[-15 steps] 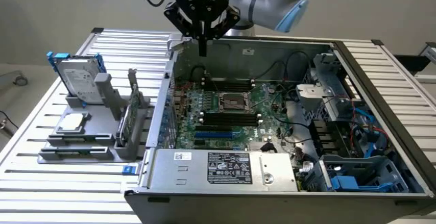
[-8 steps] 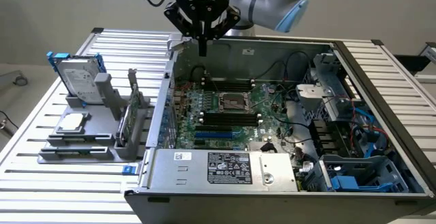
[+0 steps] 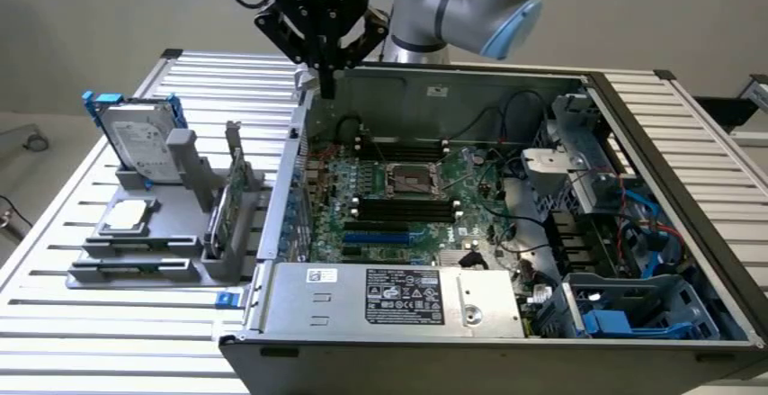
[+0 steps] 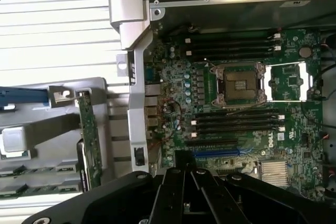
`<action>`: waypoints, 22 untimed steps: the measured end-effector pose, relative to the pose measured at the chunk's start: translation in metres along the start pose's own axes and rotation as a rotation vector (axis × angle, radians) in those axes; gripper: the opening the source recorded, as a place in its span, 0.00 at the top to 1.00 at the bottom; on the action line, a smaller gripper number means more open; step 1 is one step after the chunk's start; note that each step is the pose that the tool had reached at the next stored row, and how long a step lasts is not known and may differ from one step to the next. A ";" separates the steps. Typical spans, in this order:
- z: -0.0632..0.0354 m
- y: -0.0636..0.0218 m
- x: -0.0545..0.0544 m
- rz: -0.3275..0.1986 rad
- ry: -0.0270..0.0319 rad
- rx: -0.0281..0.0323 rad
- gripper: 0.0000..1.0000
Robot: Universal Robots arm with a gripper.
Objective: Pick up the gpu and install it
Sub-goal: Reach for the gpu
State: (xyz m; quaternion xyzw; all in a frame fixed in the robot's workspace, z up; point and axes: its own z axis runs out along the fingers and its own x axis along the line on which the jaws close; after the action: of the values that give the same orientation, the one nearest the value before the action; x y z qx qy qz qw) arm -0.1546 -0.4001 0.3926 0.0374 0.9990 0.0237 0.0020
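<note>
One claw, pressed together and empty, hangs over the case wall's top edge. The gpu stands on edge in the grey rack on the table, just beside that wall, long axis parallel to it.

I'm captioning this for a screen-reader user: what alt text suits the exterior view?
A black robot gripper hangs shut and empty over one corner of an open grey computer case. The gpu, a green card with a black shroud, stands on edge in a grey plastic holder at the exterior view's left.
</note>
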 end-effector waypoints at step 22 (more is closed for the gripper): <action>0.0060 -0.0018 0.100 0.000 0.0007 0.0021 0.89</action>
State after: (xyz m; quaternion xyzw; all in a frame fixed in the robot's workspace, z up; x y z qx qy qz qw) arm -0.2546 -0.3941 0.3863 0.0374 0.9990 0.0227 0.0016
